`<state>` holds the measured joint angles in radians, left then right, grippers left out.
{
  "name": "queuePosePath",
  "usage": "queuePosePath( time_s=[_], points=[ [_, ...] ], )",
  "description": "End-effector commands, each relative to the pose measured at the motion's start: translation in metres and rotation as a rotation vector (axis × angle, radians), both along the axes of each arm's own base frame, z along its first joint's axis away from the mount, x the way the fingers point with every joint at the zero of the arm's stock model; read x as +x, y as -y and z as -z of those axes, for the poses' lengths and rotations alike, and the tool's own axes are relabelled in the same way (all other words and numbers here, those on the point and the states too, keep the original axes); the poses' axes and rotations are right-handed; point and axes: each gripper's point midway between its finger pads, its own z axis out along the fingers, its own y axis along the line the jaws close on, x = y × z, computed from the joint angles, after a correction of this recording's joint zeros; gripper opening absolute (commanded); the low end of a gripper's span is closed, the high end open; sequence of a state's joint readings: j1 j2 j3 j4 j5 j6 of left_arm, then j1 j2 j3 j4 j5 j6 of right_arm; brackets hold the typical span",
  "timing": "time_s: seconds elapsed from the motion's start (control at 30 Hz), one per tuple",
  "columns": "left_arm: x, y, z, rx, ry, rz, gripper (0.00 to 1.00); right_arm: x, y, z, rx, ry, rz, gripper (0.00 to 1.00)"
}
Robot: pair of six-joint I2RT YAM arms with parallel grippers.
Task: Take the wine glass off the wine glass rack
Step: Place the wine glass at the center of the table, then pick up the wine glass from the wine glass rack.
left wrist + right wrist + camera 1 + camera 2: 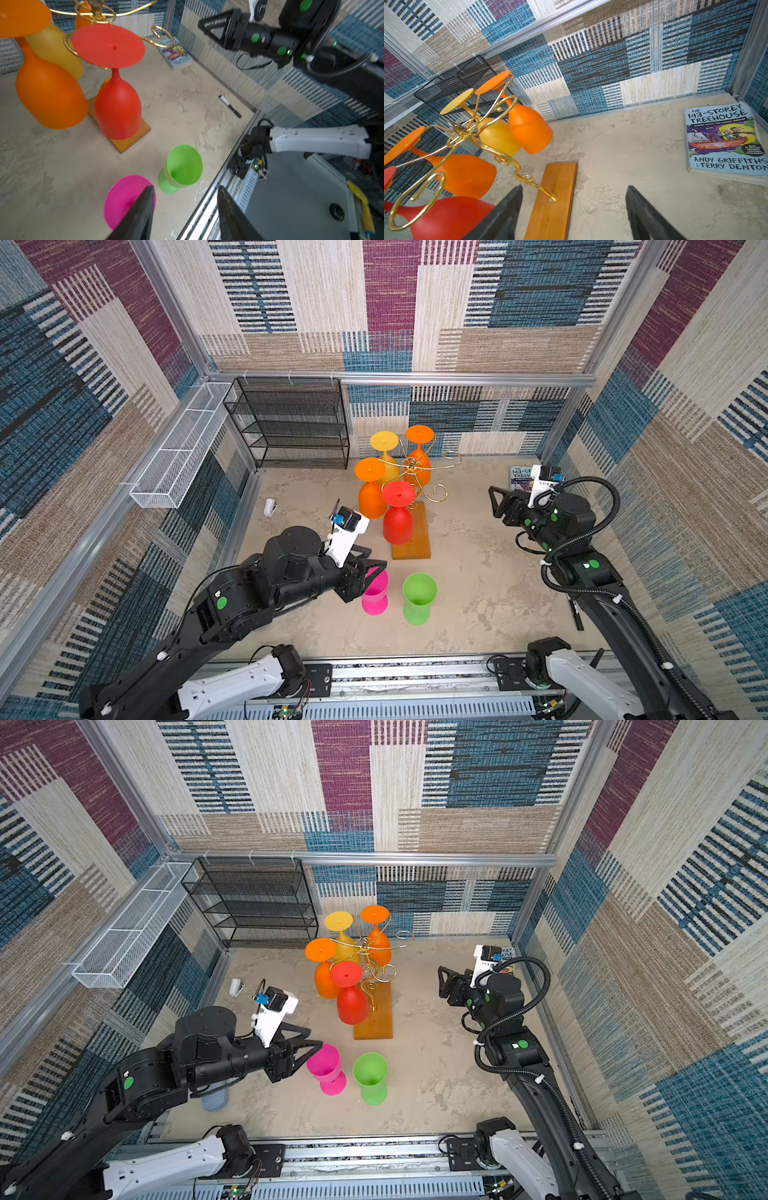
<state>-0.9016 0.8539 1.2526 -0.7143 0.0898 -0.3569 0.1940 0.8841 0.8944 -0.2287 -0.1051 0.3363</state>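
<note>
In a top view the wine glass rack (376, 1023) stands mid-frame with four hanging glasses (352, 1004) on it, the left gripper (315, 1037) is spread open and empty just beside the upright pink wine glass (324, 1063) below centre, and the right gripper (441, 982) gapes empty at right.

A mottled beige tabletop (478, 539) bears the wine glass rack (419, 548) on its wooden base. Near the front, a pink wine glass (328, 1071) and a green wine glass (419, 597) stand upright. A black mesh shelf unit (291, 423), a book (724, 141), a black marker (230, 106) and a small white object (270, 507) sit around the edges.
</note>
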Motion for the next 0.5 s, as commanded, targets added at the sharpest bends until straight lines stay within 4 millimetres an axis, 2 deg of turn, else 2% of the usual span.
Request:
queuePosePath(
  time_s=[0.0,0.1,0.23,0.37,0.47],
  points=[
    [0.013,0.014,-0.056,-0.342,-0.036,0.015,0.53,0.0,-0.003,-0.009,0.024,0.031,-0.015,0.79],
    [0.039,0.013,-0.061,-0.538,-0.167,0.001,0.56,-0.003,-0.003,-0.01,0.027,0.035,-0.015,0.79],
    [0.078,0.017,-0.046,-0.699,-0.34,-0.021,0.56,-0.006,-0.001,-0.011,0.027,0.04,-0.01,0.79],
    [0.098,0.024,-0.024,-0.759,-0.459,-0.029,0.56,-0.006,-0.001,-0.01,0.023,0.04,-0.008,0.79],
    [0.105,0.027,-0.017,-0.777,-0.494,-0.04,0.56,-0.006,0.0,-0.008,0.019,0.039,-0.006,0.79]
  ],
)
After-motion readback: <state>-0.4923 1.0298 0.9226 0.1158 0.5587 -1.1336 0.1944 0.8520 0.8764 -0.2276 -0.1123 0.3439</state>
